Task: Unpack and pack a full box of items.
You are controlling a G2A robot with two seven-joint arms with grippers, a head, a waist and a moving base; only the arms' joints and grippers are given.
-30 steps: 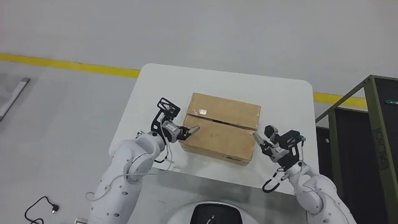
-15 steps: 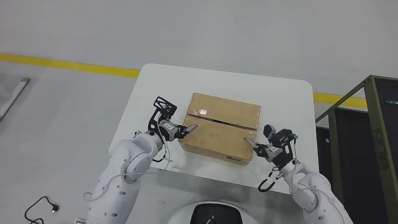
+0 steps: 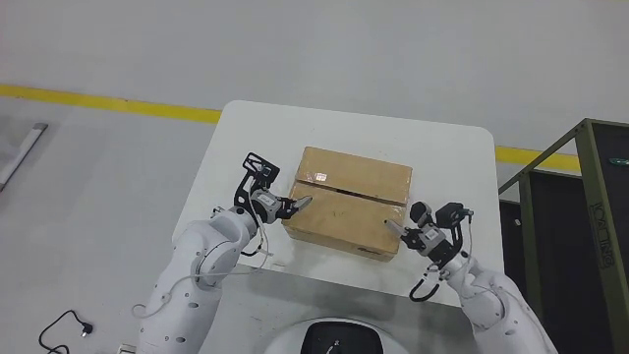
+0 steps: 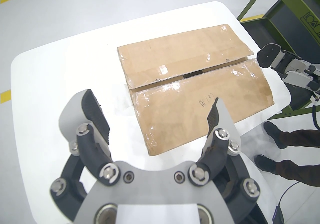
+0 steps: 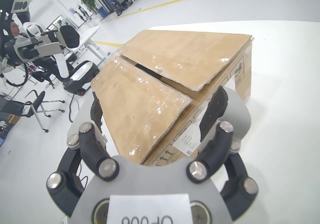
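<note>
A brown cardboard box [image 3: 351,202] sits in the middle of the white table [image 3: 432,152], its two top flaps down with a narrow dark gap along the seam [image 4: 192,74]. My left gripper [image 3: 298,205] is open at the box's left end, fingers pointing at the near flap [image 4: 200,105]. My right gripper [image 3: 397,228] is open at the box's right near corner, with the edge of the near flap [image 5: 140,112] between its fingers [image 5: 216,110]. The far flap [image 5: 185,60] lifts slightly at this end.
A green metal cart [image 3: 580,216] stands just right of the table. A person's feet [image 4: 272,132] are on the floor by the table's near right side. Bare tabletop lies behind and left of the box.
My right gripper has moved left, in toward the box's right near corner, and now straddles the near flap's edge. The left gripper has barely shifted.
</note>
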